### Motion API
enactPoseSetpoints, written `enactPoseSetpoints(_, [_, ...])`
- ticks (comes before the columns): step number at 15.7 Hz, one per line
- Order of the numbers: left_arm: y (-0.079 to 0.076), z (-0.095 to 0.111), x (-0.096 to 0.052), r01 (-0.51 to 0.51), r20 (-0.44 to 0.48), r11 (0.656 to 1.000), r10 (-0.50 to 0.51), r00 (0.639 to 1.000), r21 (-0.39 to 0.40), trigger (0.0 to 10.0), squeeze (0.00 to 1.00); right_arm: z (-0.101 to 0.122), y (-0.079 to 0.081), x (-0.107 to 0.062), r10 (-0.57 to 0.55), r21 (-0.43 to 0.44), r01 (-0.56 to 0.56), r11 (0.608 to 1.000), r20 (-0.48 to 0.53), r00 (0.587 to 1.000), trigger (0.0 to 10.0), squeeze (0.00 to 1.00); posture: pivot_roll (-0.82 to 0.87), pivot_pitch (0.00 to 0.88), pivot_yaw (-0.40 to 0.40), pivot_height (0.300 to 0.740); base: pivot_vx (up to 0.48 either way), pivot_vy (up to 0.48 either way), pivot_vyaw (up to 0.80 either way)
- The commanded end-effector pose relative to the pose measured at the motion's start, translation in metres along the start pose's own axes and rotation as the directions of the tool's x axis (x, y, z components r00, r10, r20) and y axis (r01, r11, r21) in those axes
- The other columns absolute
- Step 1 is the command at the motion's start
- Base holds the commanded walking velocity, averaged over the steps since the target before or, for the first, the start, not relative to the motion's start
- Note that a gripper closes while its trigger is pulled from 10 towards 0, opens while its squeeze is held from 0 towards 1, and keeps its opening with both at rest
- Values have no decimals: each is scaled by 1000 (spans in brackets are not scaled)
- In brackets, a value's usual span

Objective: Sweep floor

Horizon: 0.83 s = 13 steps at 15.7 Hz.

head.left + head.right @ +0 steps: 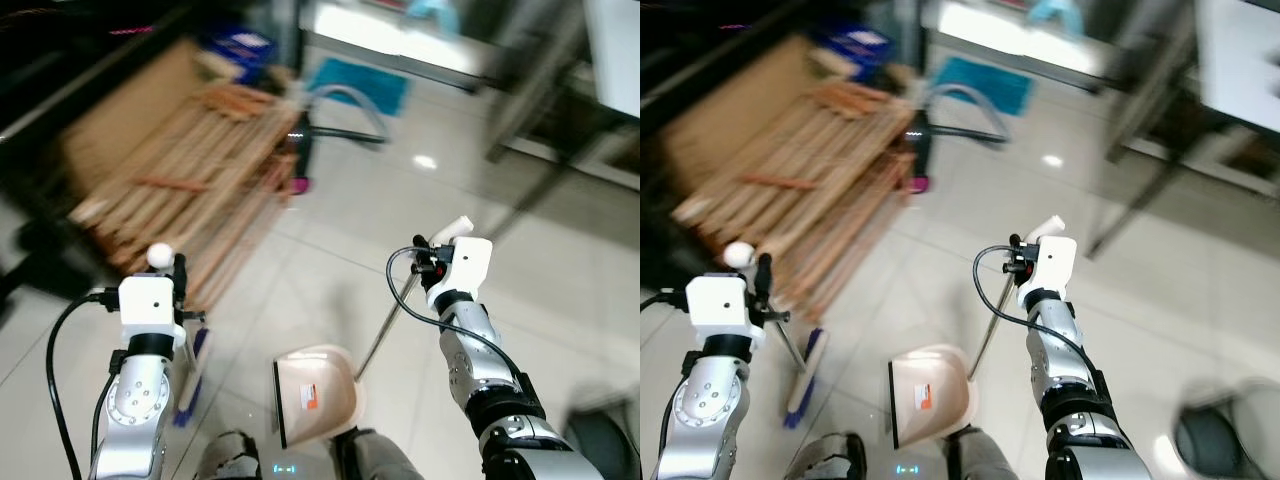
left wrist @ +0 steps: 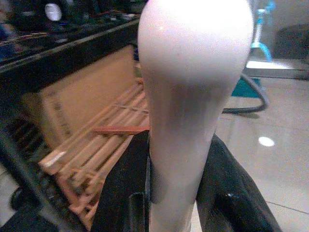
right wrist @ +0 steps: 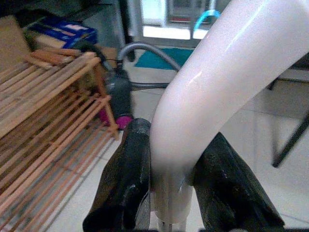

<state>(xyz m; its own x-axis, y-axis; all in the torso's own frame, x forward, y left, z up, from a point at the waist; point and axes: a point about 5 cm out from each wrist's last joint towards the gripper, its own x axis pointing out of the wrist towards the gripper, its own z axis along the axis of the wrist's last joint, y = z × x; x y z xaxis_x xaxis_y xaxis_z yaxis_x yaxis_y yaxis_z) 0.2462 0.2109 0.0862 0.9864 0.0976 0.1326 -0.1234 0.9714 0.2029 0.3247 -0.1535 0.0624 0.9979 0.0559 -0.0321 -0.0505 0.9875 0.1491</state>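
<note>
no text can be read; the dustpan label seems too blurred.

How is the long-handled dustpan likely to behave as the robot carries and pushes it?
The dustpan looks like thin plastic, so probably light. Its thin metal pole looks stiff, so pushes should reach the pan. The glossy handle in the right gripper may slip or twist.

I see my left hand gripping the broom upright and my right hand holding the dustpan handle, its beige pan resting on the tiled floor beside a wooden rack.
</note>
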Motion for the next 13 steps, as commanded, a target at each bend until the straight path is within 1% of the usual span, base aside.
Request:
enactPoseSetpoints(1, [-5,-4,-4,17,-33,1000,-17,999,-13,10000,0,4,-4,1,-15,2,15,1000,18,1000,10000,0,128,167,-85,740,0,0,-800])
enactPoseSetpoints(2, [-5,-3,-4,18,-34,1000,-19,999,-19,10000,0,6,-6,1,-22,1,22,1000,23,1000,10000,0,127,165,-84,740,0,0,-800])
enactPoseSetpoints(4, [-5,1,1,36,-73,999,-36,997,-6,10000,0,14,-12,1,-45,-2,45,999,58,997,10000,0,114,159,-69,740,0,0,-800])
enactPoseSetpoints(5, [-7,16,13,87,-40,996,-88,995,-23,10000,0,20,-16,-1,-68,7,68,998,97,993,10000,0,103,150,-41,740,0,0,-800])
enactPoseSetpoints(6, [-11,21,23,108,-23,994,-108,994,-35,10000,0,21,-21,-7,-97,10,97,995,112,989,10000,0,95,134,-23,740,0,0,-800])
enactPoseSetpoints(7, [-14,21,28,134,-30,990,-135,990,-39,10000,0,21,-25,-11,-120,-5,122,993,121,985,10000,0,87,123,-10,740,0,0,-800])
enactPoseSetpoints(8, [-20,26,34,166,-21,984,-168,986,-69,10000,0,23,-28,-13,-142,0,144,990,133,981,10000,0,71,114,6,740,0,0,-800])
enactPoseSetpoints(9, [-26,29,38,198,-22,979,-199,980,-55,10000,0,24,-28,-13,-151,0,152,988,132,980,10000,0,65,113,15,740,0,0,-800])
enactPoseSetpoints(10, [-35,32,43,242,-19,970,-243,970,-35,10000,0,25,-27,-12,-157,-4,158,987,128,979,10000,0,63,110,20,740,0,0,-800])
enactPoseSetpoints(11, [-38,33,45,265,-12,964,-266,964,-9,10000,0,26,-25,-10,-155,-8,157,988,129,980,10000,0,66,111,22,740,0,0,-800])
enactPoseSetpoints(13, [-31,32,48,252,-24,968,-252,968,0,10000,0,26,-16,-10,-129,-38,135,990,131,983,10000,0,59,105,56,740,0,0,-800])
